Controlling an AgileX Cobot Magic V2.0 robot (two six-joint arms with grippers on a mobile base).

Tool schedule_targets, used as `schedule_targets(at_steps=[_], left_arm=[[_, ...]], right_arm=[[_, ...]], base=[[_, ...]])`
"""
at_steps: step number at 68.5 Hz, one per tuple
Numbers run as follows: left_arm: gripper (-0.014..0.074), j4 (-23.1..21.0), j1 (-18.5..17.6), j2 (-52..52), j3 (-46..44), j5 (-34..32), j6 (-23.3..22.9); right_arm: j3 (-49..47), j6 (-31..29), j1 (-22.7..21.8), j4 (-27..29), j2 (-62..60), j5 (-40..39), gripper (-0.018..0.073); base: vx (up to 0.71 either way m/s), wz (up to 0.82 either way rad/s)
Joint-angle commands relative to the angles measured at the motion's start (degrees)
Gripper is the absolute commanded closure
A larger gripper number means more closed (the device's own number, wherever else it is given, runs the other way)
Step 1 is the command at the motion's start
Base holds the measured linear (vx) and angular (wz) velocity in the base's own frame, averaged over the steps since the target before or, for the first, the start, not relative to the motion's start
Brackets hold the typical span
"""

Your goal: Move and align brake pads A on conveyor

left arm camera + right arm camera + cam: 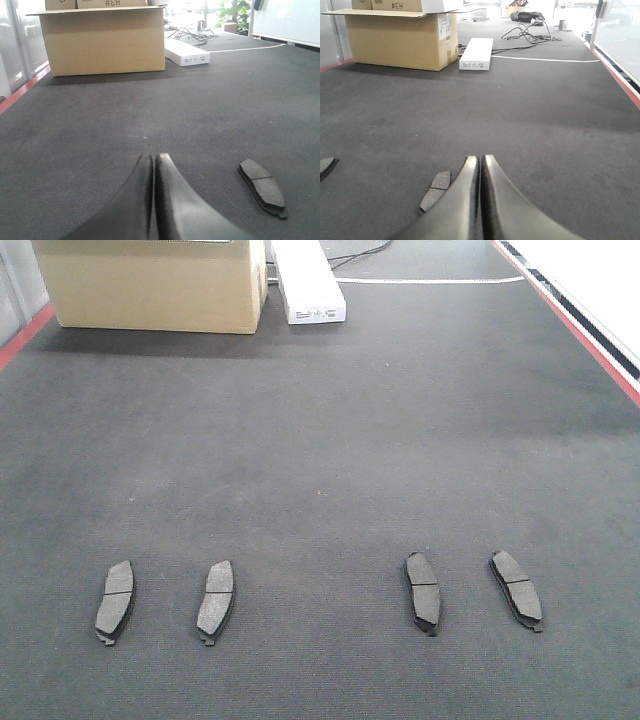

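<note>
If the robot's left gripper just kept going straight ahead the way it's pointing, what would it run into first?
Probably nothing soon. The left gripper, fingers shut, points along bare conveyor. The brake pad lies off to its right, and the cardboard box sits far ahead, slightly left. Depth is hard to judge.

4 brake pads in a row on conveyor, cardboard box behind

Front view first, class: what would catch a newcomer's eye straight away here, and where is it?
Four brake pads lie in a row across the near part of the dark conveyor, two left, two right, with a wider gap between the pairs. Far back left stands a cardboard box, with a white carton beside it.
</note>
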Motion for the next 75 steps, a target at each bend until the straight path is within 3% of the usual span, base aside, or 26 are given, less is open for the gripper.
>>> schedule_targets(at_steps=[1,62,67,75], left_arm=[[0.0603,-0.42,0.06,-0.91,1.05,-3.95,-0.66],[0.0603,-0.43,0.06,-0.86,1.0,-3.89,-0.66],[0.0603,-0.43,0.06,-0.86,1.0,-3.89,-0.66],[0.0603,-0.43,0.06,-0.86,1.0,-3.89,-0.66]], right_arm=[[-1.44,-0.31,-0.04,-0.86,1.32,-3.71,0.0571],[-1.44,-0.31,-0.04,-0.91,1.32,-3.72,0.0571],[-0.87,-0.31,-1.05,-1.0,1.32,-4.07,0.0571],[0.75,-1.31,-7.01,-0.95,1.32,-5.63,0.0571]], base=[[0.0,0.0],[0.0,0.0],[0.0,0.0],[0.0,0.0]])
